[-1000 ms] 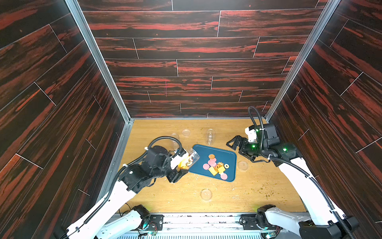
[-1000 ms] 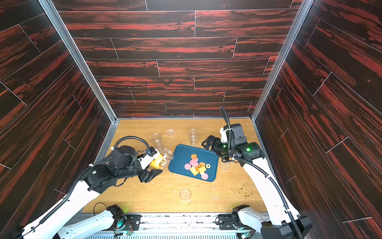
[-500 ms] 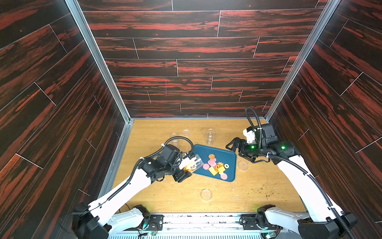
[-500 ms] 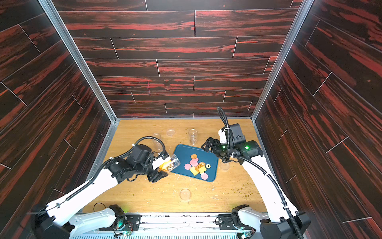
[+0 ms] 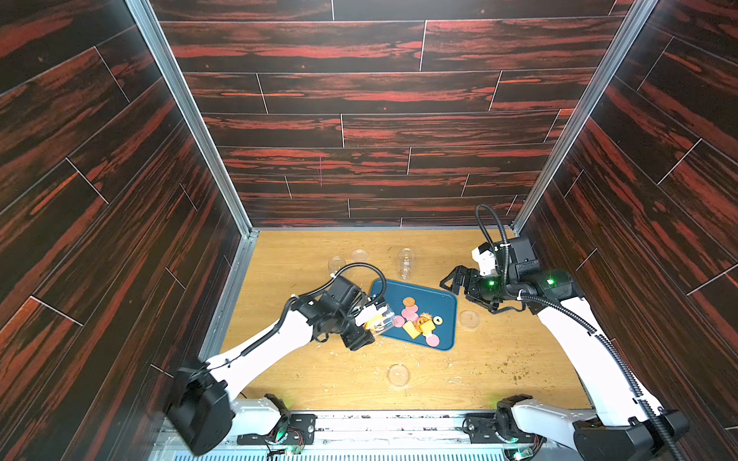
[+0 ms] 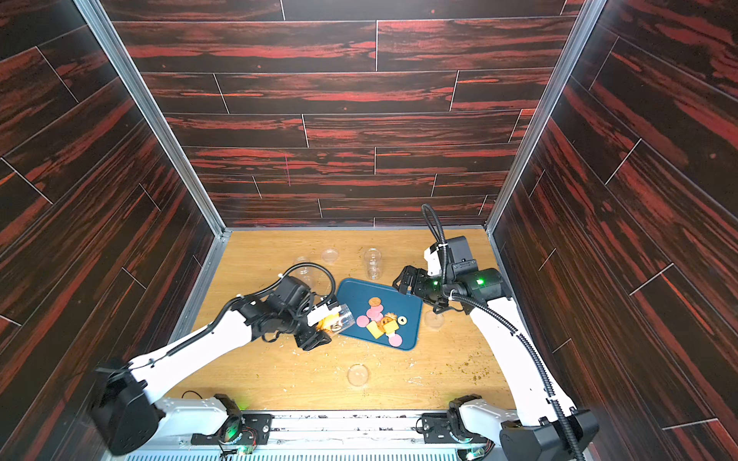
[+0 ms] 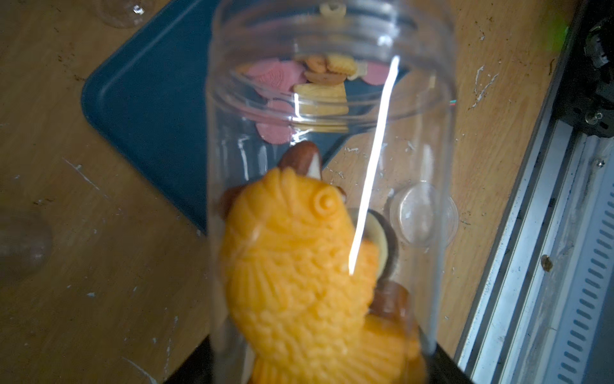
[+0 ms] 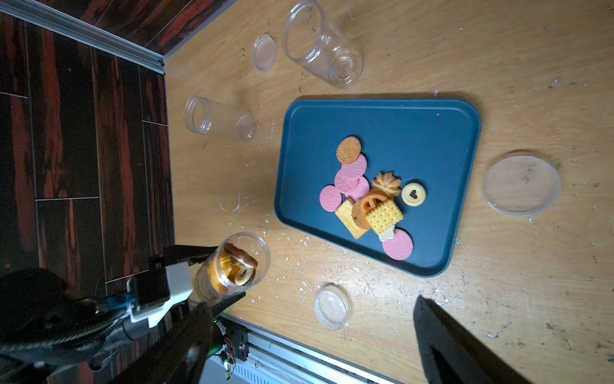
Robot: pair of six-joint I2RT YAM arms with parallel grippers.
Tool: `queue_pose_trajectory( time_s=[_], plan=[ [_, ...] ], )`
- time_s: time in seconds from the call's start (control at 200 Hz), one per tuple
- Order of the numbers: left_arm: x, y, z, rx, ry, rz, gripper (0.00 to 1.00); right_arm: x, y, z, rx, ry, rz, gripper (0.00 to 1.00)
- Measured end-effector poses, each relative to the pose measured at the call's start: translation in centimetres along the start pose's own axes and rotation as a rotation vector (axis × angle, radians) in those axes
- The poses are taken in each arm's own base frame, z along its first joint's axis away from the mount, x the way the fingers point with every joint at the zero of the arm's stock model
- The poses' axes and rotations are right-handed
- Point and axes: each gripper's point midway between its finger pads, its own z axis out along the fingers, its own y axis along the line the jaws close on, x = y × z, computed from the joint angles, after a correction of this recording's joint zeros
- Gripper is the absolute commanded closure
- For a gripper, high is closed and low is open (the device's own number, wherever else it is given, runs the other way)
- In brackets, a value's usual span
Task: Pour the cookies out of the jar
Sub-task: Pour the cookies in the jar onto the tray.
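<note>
Seen from above with the back wall at 12 o'clock, the left gripper (image 5: 369, 321) has its jaws partway closed around the clear jar (image 5: 381, 319), gripping it by the closed end, one finger on either side of the jar. The jar lies nearly on its side above the table (image 5: 319, 379), its open mouth pointing toward 3 o'clock and reaching the 9 o'clock edge of the blue tray (image 5: 435, 299). Inside, a yellow fish-shaped cookie (image 7: 299, 266) and some brown-and-cream rounds sit in the half of the jar nearer the gripper, short of the mouth. The other cookies (image 5: 417, 321) lie heaped on the tray at 3 o'clock from the jar's mouth, near it but apart: pink rounds, yellow squares, a tan round and a pale one with a dark heart (image 8: 413, 194). The right gripper (image 5: 453, 279) hangs at the tray's 1 o'clock corner with its jaws spread wide and nothing between them.
</note>
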Motion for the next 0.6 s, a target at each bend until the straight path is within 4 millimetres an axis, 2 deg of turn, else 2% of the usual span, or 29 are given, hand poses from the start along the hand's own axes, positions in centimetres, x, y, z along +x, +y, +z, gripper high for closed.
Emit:
queue_pose_trajectory(
  time_s=[0.601],
  plan=[
    [-1.2,1.0,2.0,0.043,0.107,-0.074,0.63,-0.8,-1.0,0.2,-0.012,0.015,-0.002,0.02]
  ],
)
